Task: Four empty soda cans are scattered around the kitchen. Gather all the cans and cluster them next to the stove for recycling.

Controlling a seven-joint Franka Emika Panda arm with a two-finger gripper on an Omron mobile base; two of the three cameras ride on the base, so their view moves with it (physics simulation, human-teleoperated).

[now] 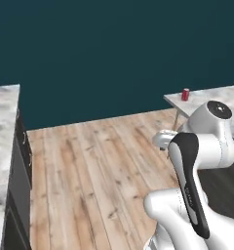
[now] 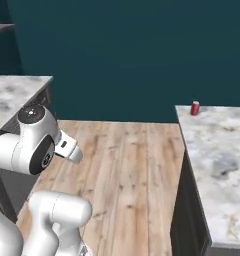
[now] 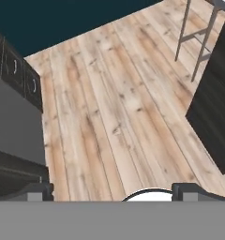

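Item: soda can (image 2: 195, 108), red, upright near the far corner of the marble island counter (image 2: 217, 155), awaiting collection. Gripper (image 3: 112, 192): fingers spread wide, empty (arm tucked for driving, likely). Stove unseen.

A red soda can (image 1: 185, 94) (image 2: 195, 108) stands upright near the marble counter's (image 2: 217, 145) far edge.

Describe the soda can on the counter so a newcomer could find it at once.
Start at the marble counter right of the wooden floor. At its far edge, against the dark teal wall, stands the soda can: small, upright, red, the one bright object there.
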